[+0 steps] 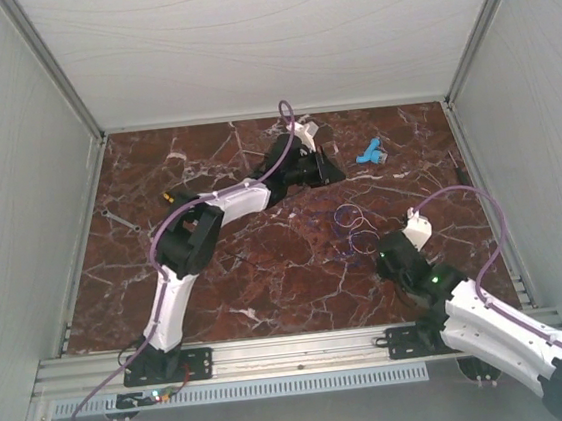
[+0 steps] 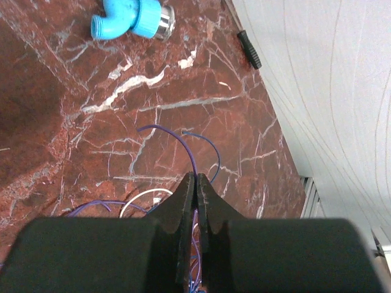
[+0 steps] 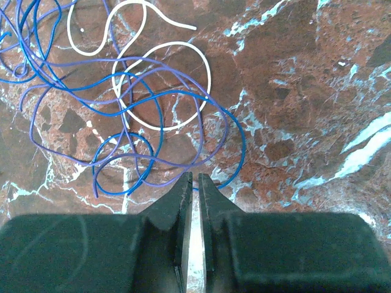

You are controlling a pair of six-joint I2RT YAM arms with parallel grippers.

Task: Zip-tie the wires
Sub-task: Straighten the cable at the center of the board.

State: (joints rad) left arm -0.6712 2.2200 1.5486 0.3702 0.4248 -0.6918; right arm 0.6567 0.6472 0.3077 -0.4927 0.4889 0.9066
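Note:
The wires (image 1: 353, 225) lie as a loose tangle of thin purple, blue and white loops on the red marble table (image 1: 268, 282), right of centre. My left gripper (image 1: 329, 170) reaches in from the left. In the left wrist view its jaws (image 2: 197, 177) are shut, with a purple strand of the wires (image 2: 160, 127) running between them and arching out past the tips. My right gripper (image 1: 381, 255) sits just near of the tangle. In the right wrist view the right gripper (image 3: 195, 177) stands slightly open with a blue wire in the narrow gap, and the wires (image 3: 209, 76) spread just beyond its tips.
A blue plastic fitting (image 1: 371, 153) (image 2: 131, 18) lies behind the wires. A black-handled screwdriver (image 2: 249, 49) rests by the right wall. A small orange-handled tool (image 1: 167, 197) lies at the left. White walls close in three sides of the table.

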